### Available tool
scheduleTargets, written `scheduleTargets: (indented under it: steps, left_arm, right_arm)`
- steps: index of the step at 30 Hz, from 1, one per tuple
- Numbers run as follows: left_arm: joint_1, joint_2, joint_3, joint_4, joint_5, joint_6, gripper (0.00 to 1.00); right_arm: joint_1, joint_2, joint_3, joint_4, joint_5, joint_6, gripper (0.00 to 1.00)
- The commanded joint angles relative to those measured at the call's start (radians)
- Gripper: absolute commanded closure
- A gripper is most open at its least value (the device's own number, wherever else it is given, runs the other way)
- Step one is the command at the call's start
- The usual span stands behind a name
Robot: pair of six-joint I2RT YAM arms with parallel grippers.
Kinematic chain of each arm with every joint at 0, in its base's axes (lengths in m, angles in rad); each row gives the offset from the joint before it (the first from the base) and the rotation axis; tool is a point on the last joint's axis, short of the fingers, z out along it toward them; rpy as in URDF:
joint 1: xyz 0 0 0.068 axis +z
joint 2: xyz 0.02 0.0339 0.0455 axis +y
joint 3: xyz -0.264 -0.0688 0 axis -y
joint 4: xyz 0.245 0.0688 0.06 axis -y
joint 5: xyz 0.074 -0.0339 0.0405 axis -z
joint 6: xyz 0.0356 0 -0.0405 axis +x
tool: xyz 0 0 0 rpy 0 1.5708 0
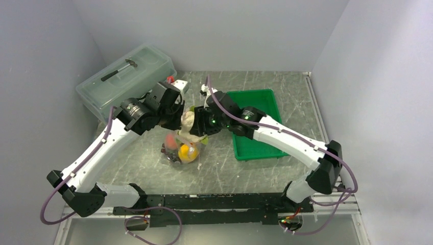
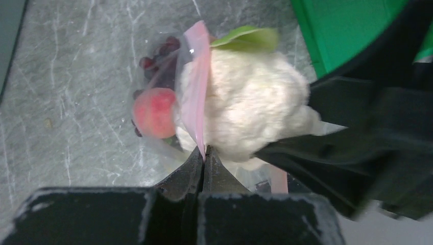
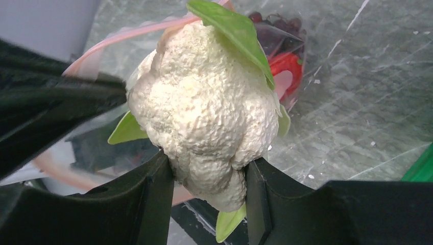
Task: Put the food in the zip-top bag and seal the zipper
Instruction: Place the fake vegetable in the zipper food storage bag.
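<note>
The clear zip-top bag (image 1: 179, 149) hangs open near the table's middle, with an orange (image 1: 187, 153), a pink-red peach (image 2: 154, 112), dark grapes (image 2: 159, 52) and a red pepper (image 3: 284, 69) inside. My left gripper (image 2: 204, 157) is shut on the bag's pink zipper strip (image 2: 196, 87) and holds the mouth up. My right gripper (image 3: 209, 176) is shut on the white cauliflower (image 3: 204, 112) with green leaves and holds it at the bag's mouth. The cauliflower also shows in the left wrist view (image 2: 250, 107) and in the top view (image 1: 190, 121).
A green tray (image 1: 258, 109) lies to the right of the bag under my right arm. A large translucent lidded box (image 1: 127, 76) with a hammer on its lid stands at the back left. Grey walls close the table on three sides.
</note>
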Motion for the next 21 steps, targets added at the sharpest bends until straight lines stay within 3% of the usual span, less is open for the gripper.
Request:
scheduleTargets:
  steps: [1,7,14,21]
  left_arm:
    - [-0.03,0.009,0.057,0.066,0.061,-0.022,1.0]
    - [-0.046,0.024,0.067,0.066,0.05,-0.025,1.0]
    - [-0.054,0.015,0.052,0.06,0.028,-0.028,1.0]
    - [-0.055,0.018,0.069,0.043,-0.001,-0.021,1.0]
  right_arm:
    - [0.037,0.055,0.07,-0.039,0.082,0.008,0.66]
    - [0.085,0.106,0.103,-0.047,0.097,0.005,0.6]
    - [0.09,0.035,0.04,0.031,0.102,0.04,0.57]
    - [0.091,-0.014,0.018,0.07,0.0,0.043,0.54]
